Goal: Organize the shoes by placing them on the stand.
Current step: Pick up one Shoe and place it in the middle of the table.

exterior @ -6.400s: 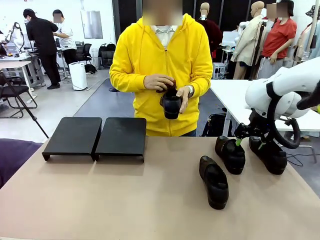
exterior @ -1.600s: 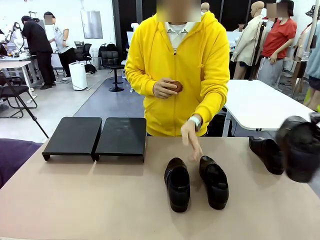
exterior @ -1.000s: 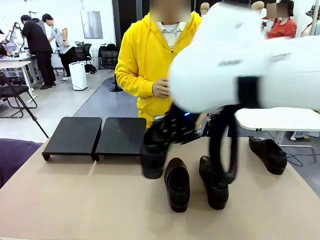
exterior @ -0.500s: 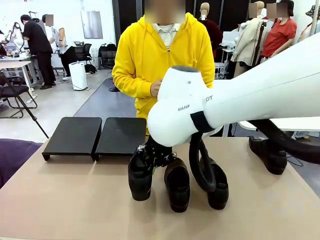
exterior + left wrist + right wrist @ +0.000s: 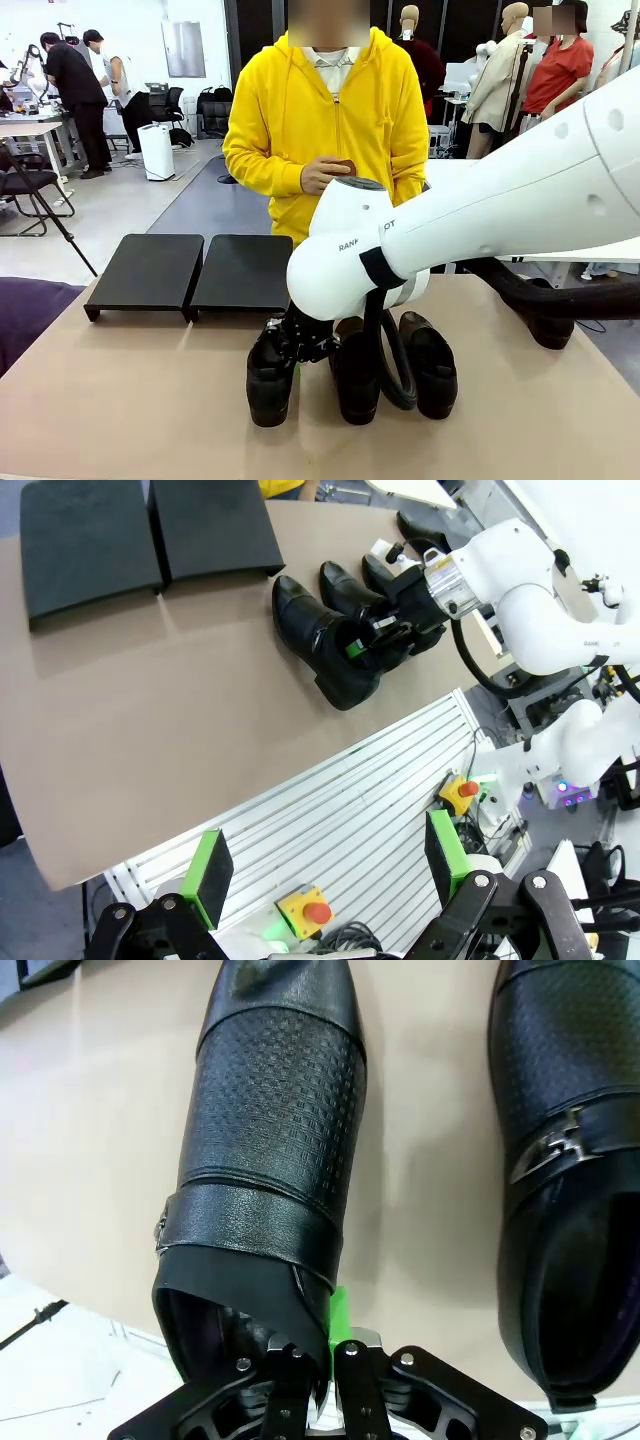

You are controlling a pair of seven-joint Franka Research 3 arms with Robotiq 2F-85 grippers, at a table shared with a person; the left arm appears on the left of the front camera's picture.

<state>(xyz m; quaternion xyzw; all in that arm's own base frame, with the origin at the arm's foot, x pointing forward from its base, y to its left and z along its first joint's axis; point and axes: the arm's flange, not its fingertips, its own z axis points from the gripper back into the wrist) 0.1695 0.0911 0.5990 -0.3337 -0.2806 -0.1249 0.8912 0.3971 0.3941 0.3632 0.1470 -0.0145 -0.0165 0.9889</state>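
Lower centre of the front view: right claw, closed tight on the rear collar of the held shoe, toe away from the camera, low over the tan worktop; contact with the surface impossible to tell. Just right of it, on the worktop, a second shoe, half hidden behind the arm's cable, and beside that a third shoe in plain sight. Right edge of the frame, behind the arm: part of a fourth shoe. Upper left of the worktop: the stand, seen as two low matte-black platforms set edge to edge, the right one close to the held shoe's toe. Beyond the far edge: a person in a yellow hoodie, one hand at waist height, the other hidden behind the arm.

Bottom centre of the right wrist view: black fingers drawn together on the collar, one green pad showing against the leather; textured upper running up the frame; buckled second shoe at the right, apart from it.

Bottom of the left wrist view: left claw, spread wide, nothing between its pads, high above the worktop's near edge.
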